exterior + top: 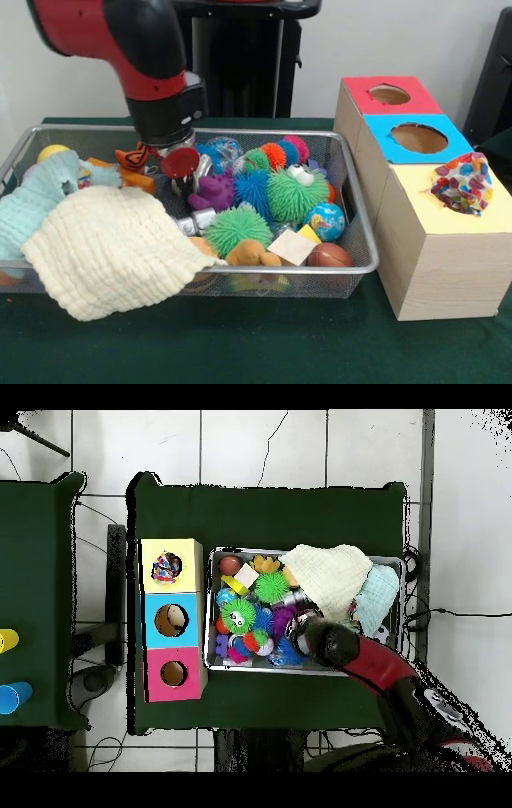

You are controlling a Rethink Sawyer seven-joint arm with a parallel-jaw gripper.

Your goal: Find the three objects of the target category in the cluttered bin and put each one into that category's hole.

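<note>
Front view shows the red and black arm (132, 48) reaching down into the wire mesh bin (356, 240) on the green surface (240, 344). Its pincer (178, 160) sits low among the toys at the bin's far side, next to a purple figure (212, 192); whether its tips are spread or pressed together cannot be told, since the wrist and clutter hide them. A cream cloth (112, 248) drapes over the near rim, and a pale blue cloth (36, 200) lies beside it. Spiky green balls (236, 228), a spiky blue ball (254, 190), a small globe ball (326, 220), a brown ball (328, 256) and a silver can (198, 220) crowd the rest of the bin. Just beside the bin stands a wooden box with three holes: red top (392, 94), blue top (416, 138) and yellow top (448, 200). A multicoloured cloth rests in the yellow hole; the red and blue holes look empty.
</note>
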